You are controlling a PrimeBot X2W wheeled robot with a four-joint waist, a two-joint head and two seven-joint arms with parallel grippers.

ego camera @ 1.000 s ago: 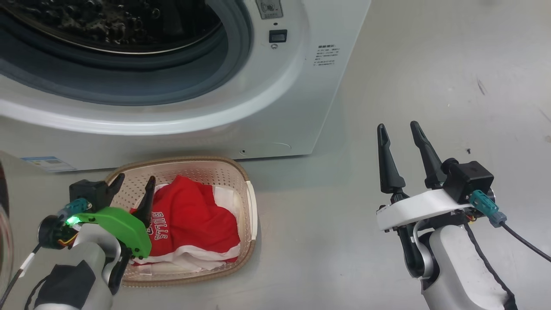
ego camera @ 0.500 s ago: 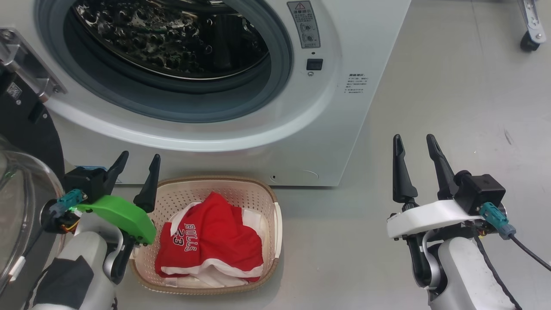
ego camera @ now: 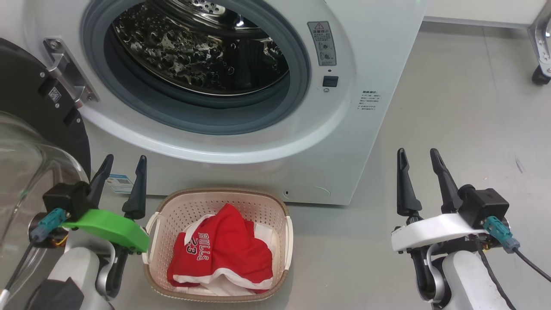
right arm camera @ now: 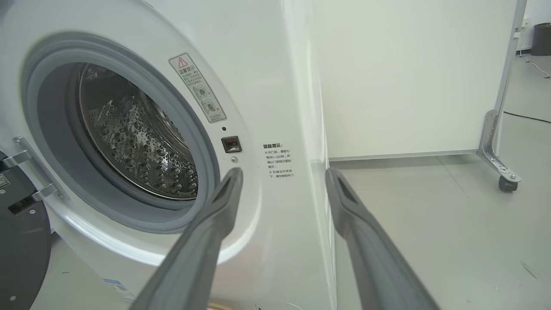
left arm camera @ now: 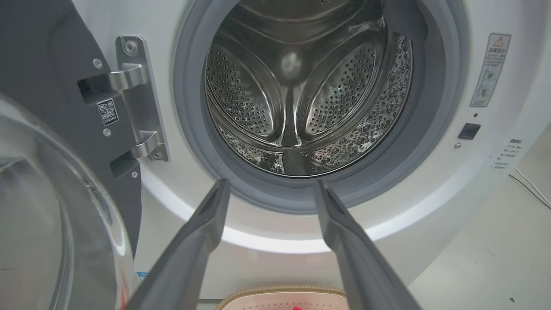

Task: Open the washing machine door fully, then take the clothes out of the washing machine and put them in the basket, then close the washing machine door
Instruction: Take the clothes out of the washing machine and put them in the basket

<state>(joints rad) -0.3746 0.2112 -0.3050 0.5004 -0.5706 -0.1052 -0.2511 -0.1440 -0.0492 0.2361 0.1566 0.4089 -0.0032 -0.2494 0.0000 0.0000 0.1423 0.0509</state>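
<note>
The white washing machine (ego camera: 344, 142) stands open, and its steel drum (left arm camera: 301, 99) holds nothing I can see. Its door (ego camera: 26, 112) is swung out at the far left, black rim and clear glass bowl (left arm camera: 43, 224) facing me. On the floor before the machine sits the cream basket (ego camera: 282, 234) with the red "BULLS 23" clothes (ego camera: 224, 254) and white fabric in it. My left gripper (ego camera: 122, 161) is open and empty, just left of the basket. My right gripper (ego camera: 417, 153) is open and empty over bare floor to the right.
Grey floor (ego camera: 452, 107) spreads to the right of the machine. A wheeled metal stand (ego camera: 540, 47) is at the far right, with its caster (right arm camera: 506, 183) beside a white wall panel (right arm camera: 409, 77).
The head camera has tilted up, so more of the drum opening and the door now show. My left gripper has come off the basket to its left side. The right arm has risen a little.
</note>
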